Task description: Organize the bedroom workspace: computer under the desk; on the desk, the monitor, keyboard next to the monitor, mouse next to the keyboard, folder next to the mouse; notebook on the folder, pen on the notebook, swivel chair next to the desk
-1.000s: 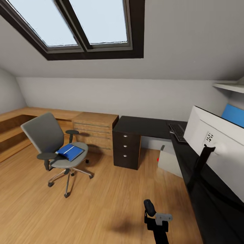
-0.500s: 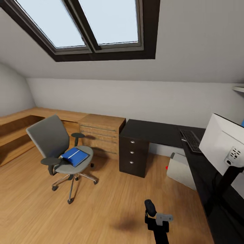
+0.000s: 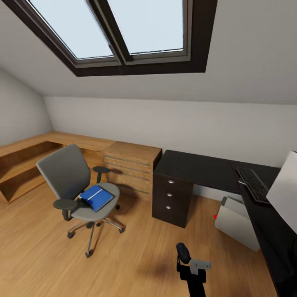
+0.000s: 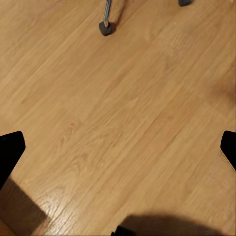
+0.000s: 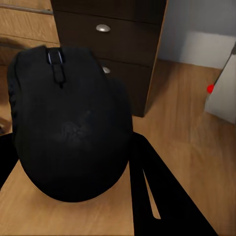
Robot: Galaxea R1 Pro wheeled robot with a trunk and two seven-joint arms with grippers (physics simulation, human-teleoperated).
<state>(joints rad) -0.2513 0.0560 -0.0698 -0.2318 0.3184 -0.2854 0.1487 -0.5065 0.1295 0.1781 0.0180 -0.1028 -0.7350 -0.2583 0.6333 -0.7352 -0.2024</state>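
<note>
Nearest the head camera, the right gripper rises from the bottom edge with the black mouse at its tip. In the right wrist view the mouse blocks most of the frame, sitting between dark fingers that seem to be clamped on it, though the contact points are hidden behind its body. The left gripper is spread wide over bare plank floor, its two black fingertips cut off at the frame edges.

Further off, the swivel chair stands apart from the desk, with the blue folder lying on its seat. The grey computer sits under the desk, partly hidden by the desktop. On top, the keyboard lies beside the monitor, which is cut off at the right edge. A wooden chest of drawers stands against the desk's drawer unit.
</note>
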